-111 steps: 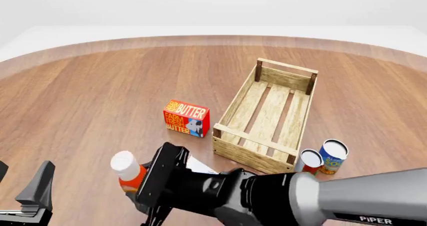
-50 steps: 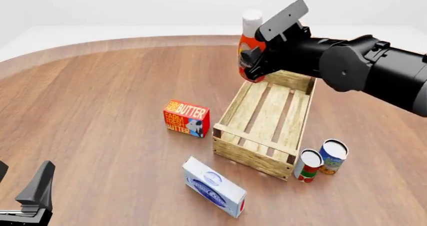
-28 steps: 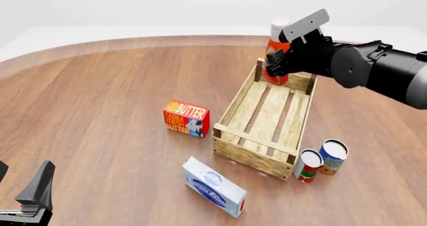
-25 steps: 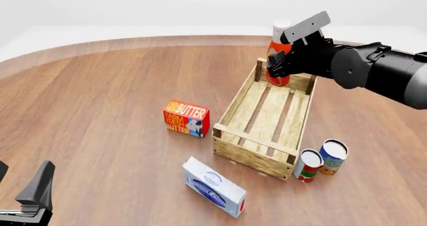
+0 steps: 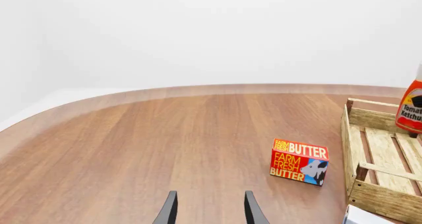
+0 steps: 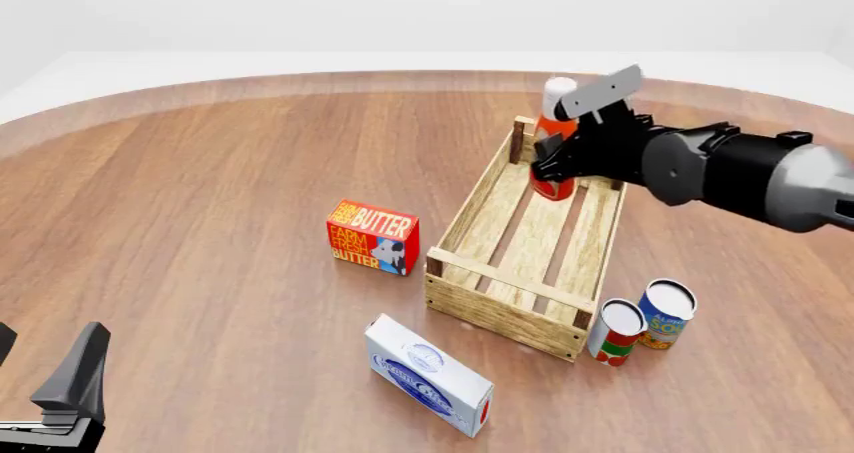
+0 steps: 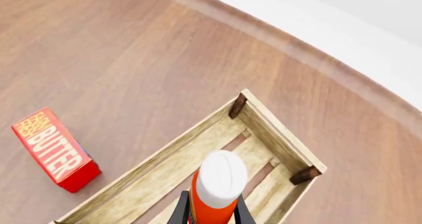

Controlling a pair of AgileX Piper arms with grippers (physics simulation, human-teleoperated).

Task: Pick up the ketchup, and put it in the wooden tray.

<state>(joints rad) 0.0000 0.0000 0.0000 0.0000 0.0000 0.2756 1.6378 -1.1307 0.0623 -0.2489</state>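
placement step in hand. right gripper [image 6: 561, 158] is clenched on the ketchup [image 6: 553, 139], bottle upright, white cap up, held approx at mid-body. in front view the bottle sits over the far end of the wooden tray [image 6: 470, 211], base down inside the tray walls near the far end rail; cannot tell whether the base touches the slats or hangs just above them. right wrist view confirms: cap [image 7: 220, 177] centred over the tray floor, far corner posts on either side beyond it.

left gripper [image 5: 207, 215] is released, jaws apart w/ nothing between them, parked low at the near left of the table, well apart from the tray. no role in this step.

other items: butter box [image 6: 372, 237] left of the tray, white-and-blue box [image 6: 427, 374] near the tray's near-left corner, two cans [image 6: 641, 323] by its near-right corner. none obstruct the drop zone.

next move, as judged: lower till the base seats on the slats, then open the right jaws and retract straight up. bottle is slim and tall, so it prob tips if let go early or if a finger drags on exit. keep clear of the far end rail while retracting.
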